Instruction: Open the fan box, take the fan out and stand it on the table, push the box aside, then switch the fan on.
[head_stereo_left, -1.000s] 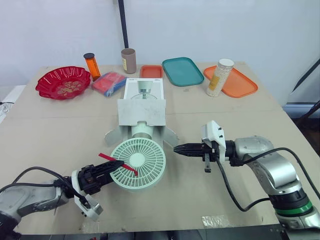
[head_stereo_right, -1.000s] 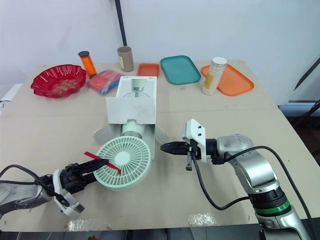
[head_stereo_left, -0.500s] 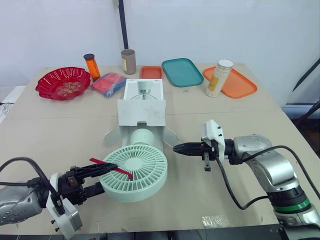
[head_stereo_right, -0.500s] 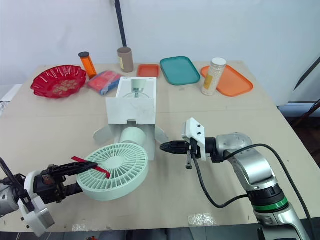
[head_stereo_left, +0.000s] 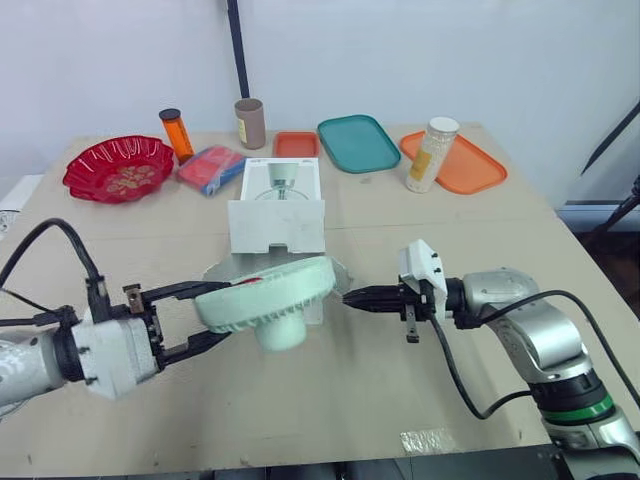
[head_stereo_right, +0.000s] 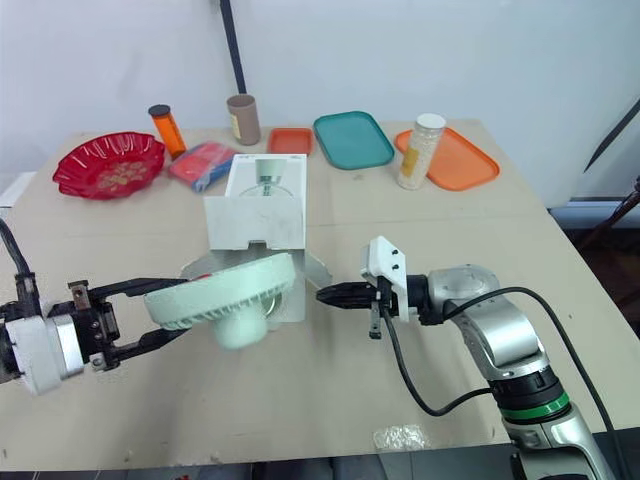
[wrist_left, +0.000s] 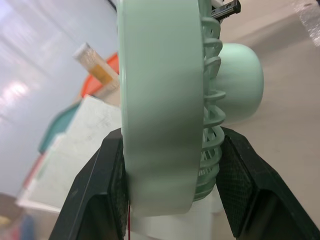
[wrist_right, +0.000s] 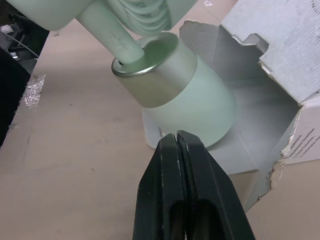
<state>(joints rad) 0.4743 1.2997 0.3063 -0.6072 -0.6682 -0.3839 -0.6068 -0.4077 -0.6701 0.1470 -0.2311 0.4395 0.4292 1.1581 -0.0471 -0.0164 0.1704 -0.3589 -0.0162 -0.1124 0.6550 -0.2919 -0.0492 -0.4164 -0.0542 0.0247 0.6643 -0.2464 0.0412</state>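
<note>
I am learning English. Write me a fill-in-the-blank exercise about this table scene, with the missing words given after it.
The left gripper is ___ on the pale green round fan. The right gripper, fingers together, holds ___. The white cardboard fan box lies with its flaps ___. The teal tray lies between two ___ trays.
Missing words: shut; nothing; open; orange.

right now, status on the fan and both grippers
Left gripper shut on fan head, fan tilted. Right gripper shut, empty, beside the base. Base held up at open box mouth, now out.
</note>
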